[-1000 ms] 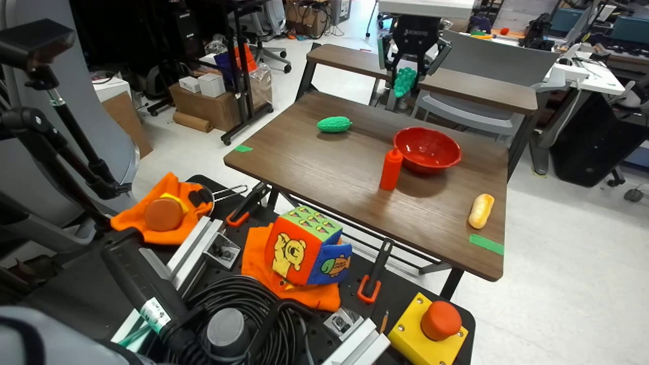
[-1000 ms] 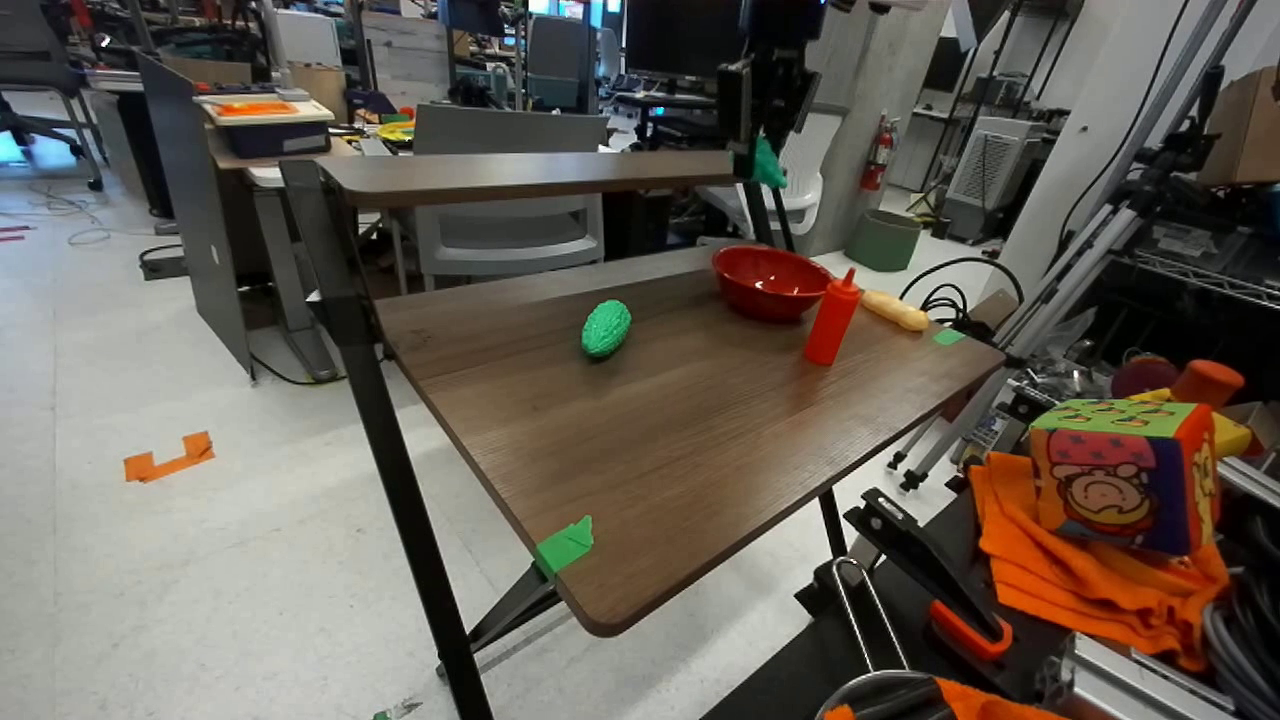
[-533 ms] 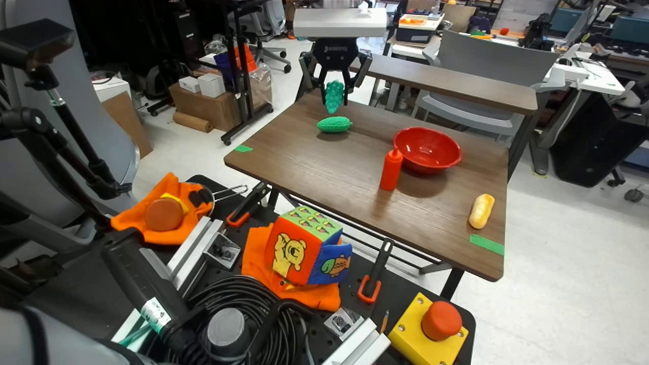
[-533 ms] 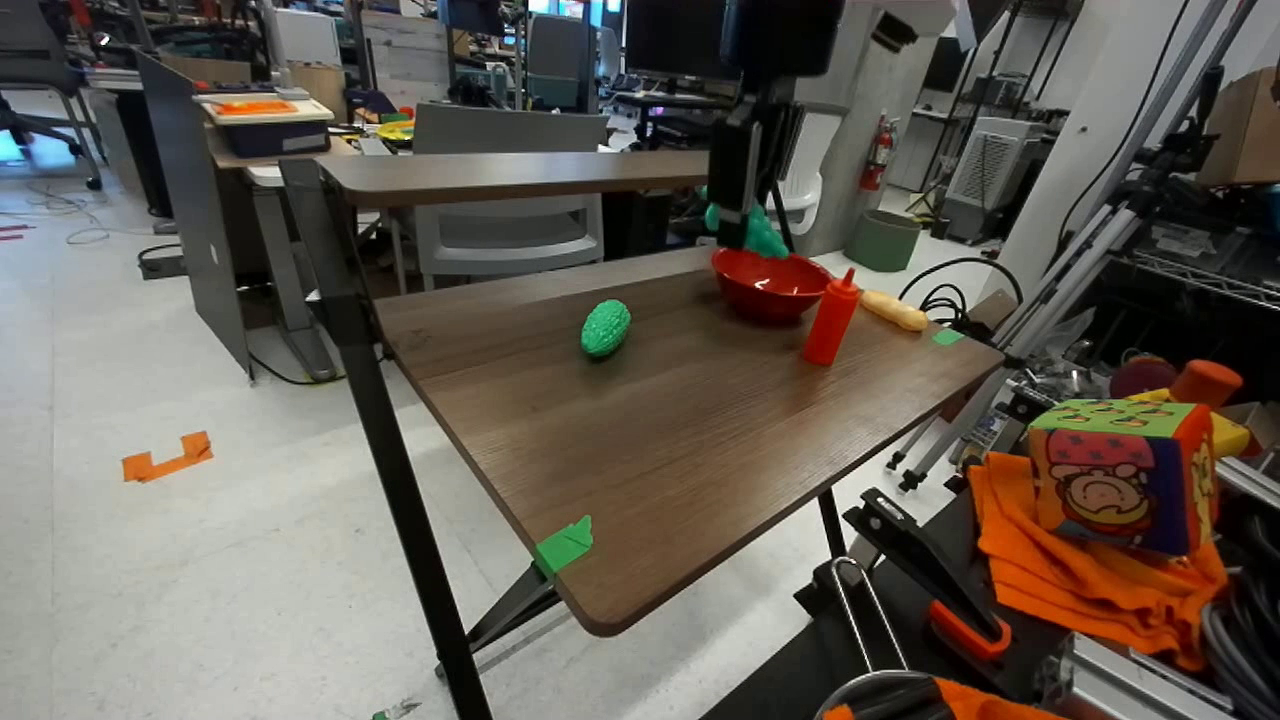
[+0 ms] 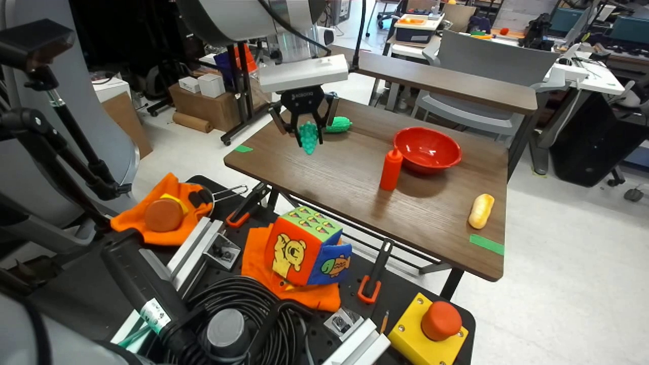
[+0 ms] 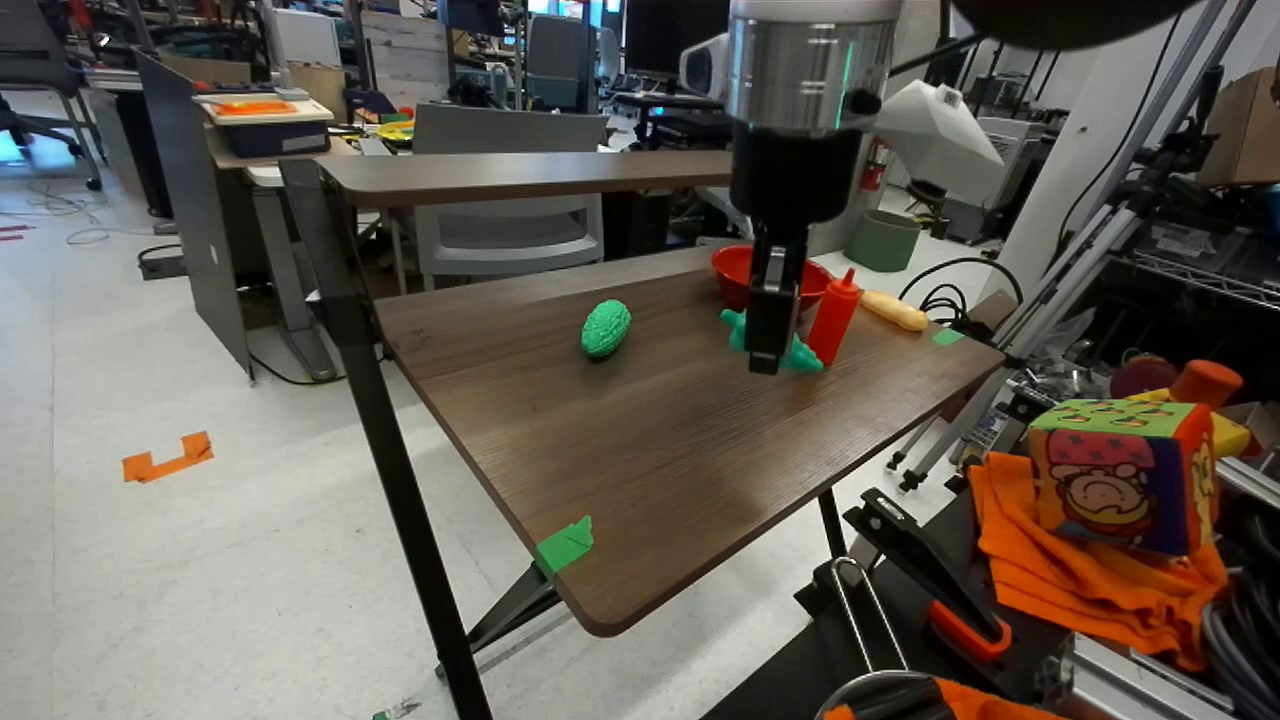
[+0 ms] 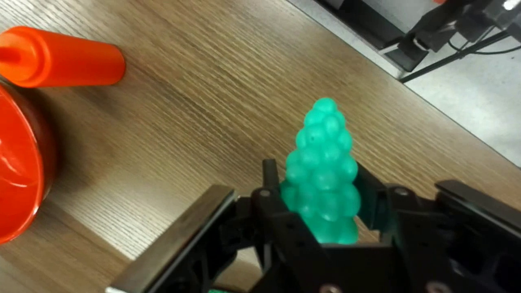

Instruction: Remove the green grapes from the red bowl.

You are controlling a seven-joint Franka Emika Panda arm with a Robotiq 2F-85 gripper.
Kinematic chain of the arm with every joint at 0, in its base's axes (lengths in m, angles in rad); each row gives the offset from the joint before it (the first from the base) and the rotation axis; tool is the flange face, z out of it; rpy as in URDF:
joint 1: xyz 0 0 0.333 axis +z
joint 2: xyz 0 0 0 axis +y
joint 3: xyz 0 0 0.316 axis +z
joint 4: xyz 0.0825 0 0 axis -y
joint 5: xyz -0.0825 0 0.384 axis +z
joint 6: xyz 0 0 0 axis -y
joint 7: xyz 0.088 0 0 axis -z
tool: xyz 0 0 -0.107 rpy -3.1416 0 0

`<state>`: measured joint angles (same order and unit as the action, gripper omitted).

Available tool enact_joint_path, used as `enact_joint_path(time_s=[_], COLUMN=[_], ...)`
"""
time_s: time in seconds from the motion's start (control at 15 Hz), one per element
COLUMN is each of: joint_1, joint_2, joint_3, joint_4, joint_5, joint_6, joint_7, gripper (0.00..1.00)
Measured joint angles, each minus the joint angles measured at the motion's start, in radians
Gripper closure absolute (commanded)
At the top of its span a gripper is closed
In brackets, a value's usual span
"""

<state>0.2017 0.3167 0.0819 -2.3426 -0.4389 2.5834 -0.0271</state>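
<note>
The green grapes are a lumpy teal-green clump. My gripper is shut on them and holds them above the table's left part in an exterior view. In an exterior view the grapes stick out on both sides of the black fingers. In the wrist view the clump sits between both fingers, its tip pointing up the picture. The red bowl stands on the table away from the gripper; no object shows inside it. It also shows at the left edge of the wrist view.
A red squeeze bottle stands upright beside the bowl. A bumpy green oval object lies on the table. A bread roll lies near a green tape patch. A raised shelf runs along the table's far side.
My gripper has carried the grapes from near the raised shelf, past the bowl's side, down toward the table and closer to its front edge. The bowl, bottle and oval object have not moved.
</note>
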Motion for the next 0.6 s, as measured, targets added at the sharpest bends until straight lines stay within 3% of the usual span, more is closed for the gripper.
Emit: enact_joint_path(time_s=[0.6], joint_1=[0.07], joint_2=[0.144], joint_3=[-0.014], joint_4=[0.061], joint_5=[-0.076], joint_6=[0.0], joint_7=[0.027], gripper=[0.82])
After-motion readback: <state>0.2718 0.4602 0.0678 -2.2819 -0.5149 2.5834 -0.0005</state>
